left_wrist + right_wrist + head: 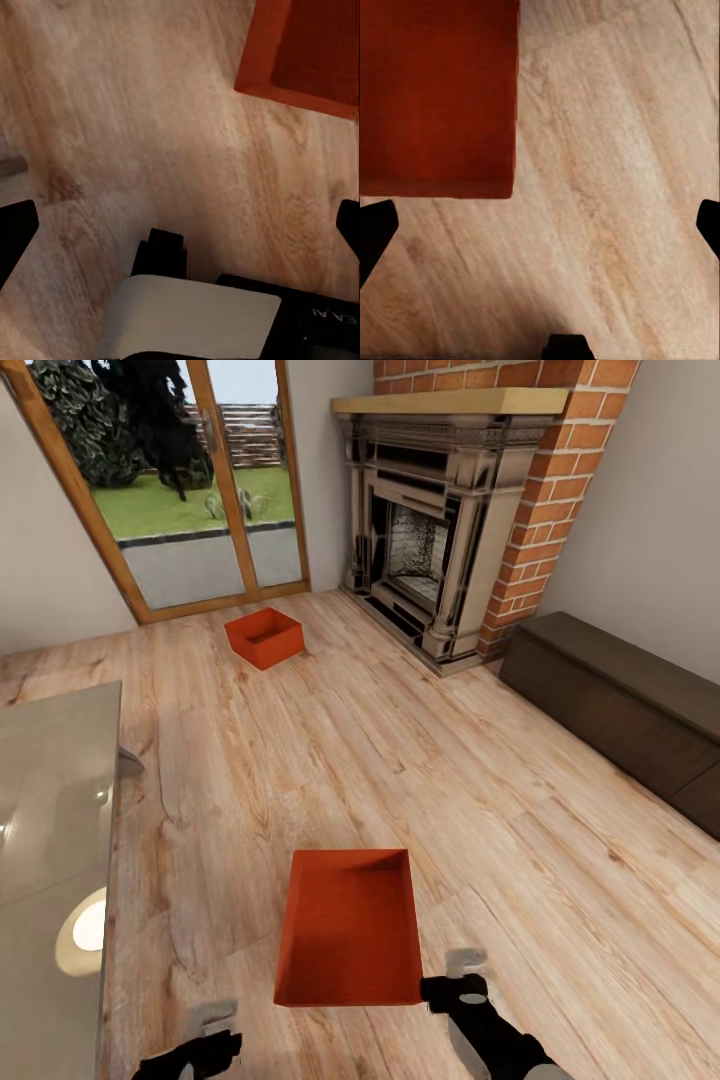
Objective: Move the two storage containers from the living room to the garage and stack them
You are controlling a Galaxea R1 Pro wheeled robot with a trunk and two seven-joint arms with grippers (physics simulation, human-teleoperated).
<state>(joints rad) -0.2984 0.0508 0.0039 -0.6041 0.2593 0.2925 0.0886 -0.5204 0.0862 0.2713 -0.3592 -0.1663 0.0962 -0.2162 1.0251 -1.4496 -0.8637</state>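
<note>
Hanging low over the light wood plank floor (400,760), the right gripper (462,988) sits just beside the near right corner of the nearer storage container (350,940), whether touching its wall or not I cannot tell; in the right wrist view its dark fingertips (375,232) stand far apart at the picture's two edges with only planks between them, so the jaws are wide and hold nothing. The left gripper (212,1040) hovers near the container's near left corner, apart from it, its fingertips (15,232) likewise spread wide over bare boards with the bin's red-orange rim (300,52) off to one side. That bin is rectangular, lidless, with plain straight walls and a finely ribbed bottom. The second storage container (264,637), identical, rests well away on the same floor, between the wood-framed glass doors (190,490) and the brick fireplace (450,510). A glass table (50,810) edges the robot's left; a dark low cabinet (620,700) lines the right wall.
</note>
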